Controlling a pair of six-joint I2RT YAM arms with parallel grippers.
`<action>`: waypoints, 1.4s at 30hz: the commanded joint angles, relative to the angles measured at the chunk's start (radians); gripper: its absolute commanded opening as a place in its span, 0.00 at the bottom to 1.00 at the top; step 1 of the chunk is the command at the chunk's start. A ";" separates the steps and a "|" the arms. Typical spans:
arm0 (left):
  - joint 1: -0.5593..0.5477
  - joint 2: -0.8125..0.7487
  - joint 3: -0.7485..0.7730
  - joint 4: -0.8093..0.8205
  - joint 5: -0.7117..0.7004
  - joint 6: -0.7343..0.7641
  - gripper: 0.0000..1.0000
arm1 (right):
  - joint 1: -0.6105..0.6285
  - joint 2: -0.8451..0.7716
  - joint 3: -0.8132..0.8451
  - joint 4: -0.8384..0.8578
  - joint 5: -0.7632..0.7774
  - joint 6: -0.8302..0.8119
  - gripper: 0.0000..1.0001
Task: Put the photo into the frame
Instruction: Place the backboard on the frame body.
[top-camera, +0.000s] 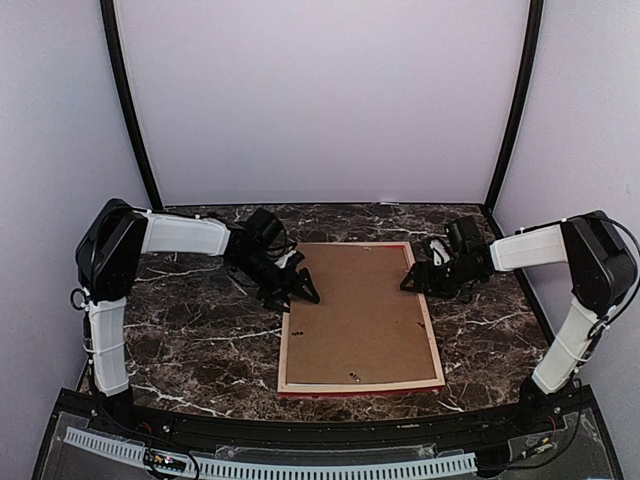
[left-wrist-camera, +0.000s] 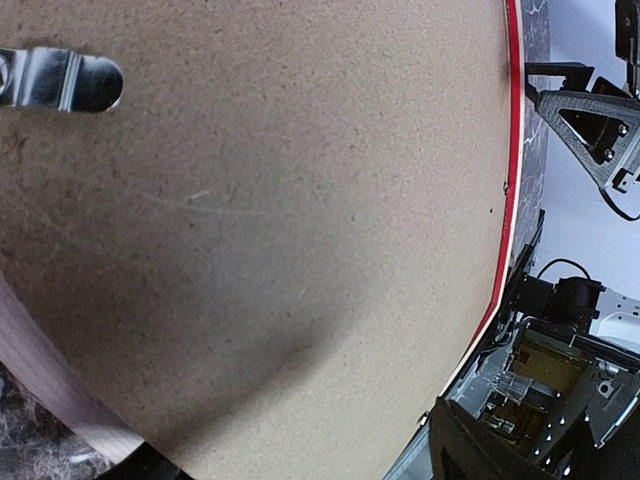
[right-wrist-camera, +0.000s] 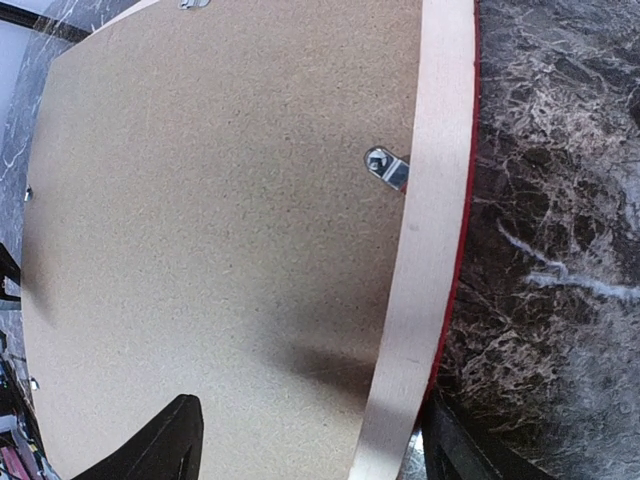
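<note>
Here: frame (top-camera: 360, 386) face-down, pale wood border, red edge, brown backing board (top-camera: 355, 310).

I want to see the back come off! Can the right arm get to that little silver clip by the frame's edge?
Probably yes. The right end effector hangs open over the edge of the frame, and the silver clip lies just ahead on the brown backing board with nothing covering it.
</note>
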 joint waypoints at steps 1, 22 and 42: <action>-0.019 0.003 0.054 -0.043 -0.014 0.042 0.78 | 0.020 0.008 0.006 0.057 -0.044 0.013 0.76; -0.043 0.013 0.165 -0.273 -0.215 0.152 0.83 | 0.023 -0.013 0.040 -0.011 0.057 -0.022 0.76; -0.048 0.024 0.135 -0.226 -0.143 0.132 0.83 | 0.032 -0.009 0.024 0.010 0.048 -0.011 0.76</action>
